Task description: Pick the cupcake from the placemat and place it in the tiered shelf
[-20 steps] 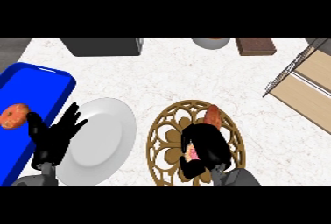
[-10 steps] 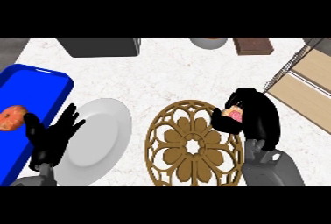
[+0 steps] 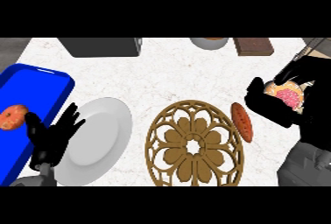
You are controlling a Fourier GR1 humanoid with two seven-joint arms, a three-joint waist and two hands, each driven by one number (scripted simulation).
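One cupcake (image 3: 289, 96), pink-frosted with a pale rim, sits at the view's right edge, the right hand (image 3: 275, 105) curled around it. One brown placemat (image 3: 194, 144) lies on the desk (image 3: 168, 74), beside one sausage (image 3: 242, 121). One white plate (image 3: 97, 138) lies beside the open left hand (image 3: 51, 138). One blue tray (image 3: 26, 105) holds one doughnut (image 3: 11, 117).

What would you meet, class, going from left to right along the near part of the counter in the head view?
Blue tray → left hand → white plate → brown placemat → long reddish pastry → right hand holding the cupcake.
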